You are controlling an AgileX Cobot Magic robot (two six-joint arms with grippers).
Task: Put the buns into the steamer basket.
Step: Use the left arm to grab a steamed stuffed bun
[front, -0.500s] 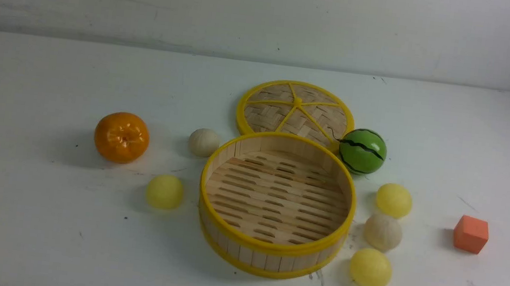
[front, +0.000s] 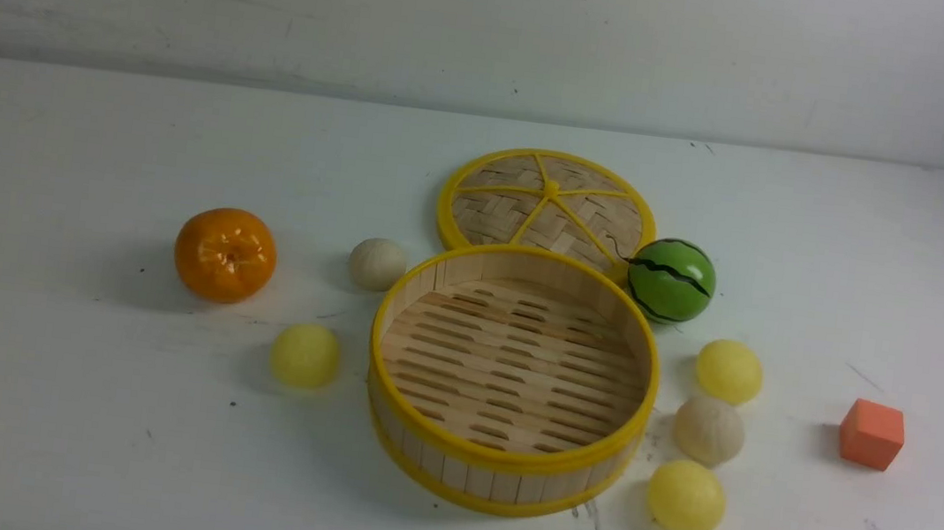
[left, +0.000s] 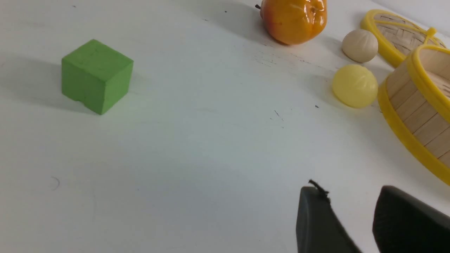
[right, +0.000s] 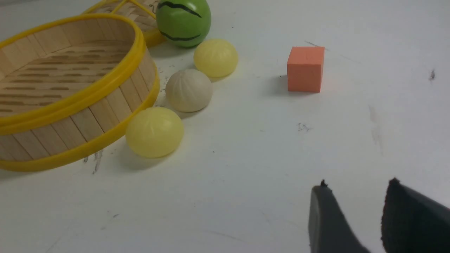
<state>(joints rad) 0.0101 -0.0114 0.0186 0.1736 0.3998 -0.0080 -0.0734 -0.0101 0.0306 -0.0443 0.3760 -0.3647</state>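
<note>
Score at this point: zero of five in. The steamer basket [front: 492, 481] sat mid-table w/ its slatted floor bare. The lid [front: 551, 198] was off, lying flat right behind it. All five buns were out on the table [front: 66, 397].

On my left of the basket were the left off-white bun [front: 377, 263], near the far wall, and the left yellow bun [front: 304, 355], just beside the near-left wall. On my right, three sat in a row close to the wall: far yellow bun [front: 729, 371], right off-white bun [front: 708, 430], near yellow bun [front: 685, 498]. So the whole job was left to do, by my reckoning.

My left gripper [left: 348, 193] hung low over bare table, jaws apart w/ a clear gap and nothing between them. My right gripper [right: 357, 188] was the same: jaws parted, empty, well short of the near yellow bun. Neither showed in the front view.

Not mine to move: orange [front: 225, 255], watermelon ball [front: 671, 281], orange cube [front: 871, 433], green cube [left: 96, 75].

Writing, brands, labels? None I could read anywhere, only black stripes on the watermelon ball and scuffs on the table.
</note>
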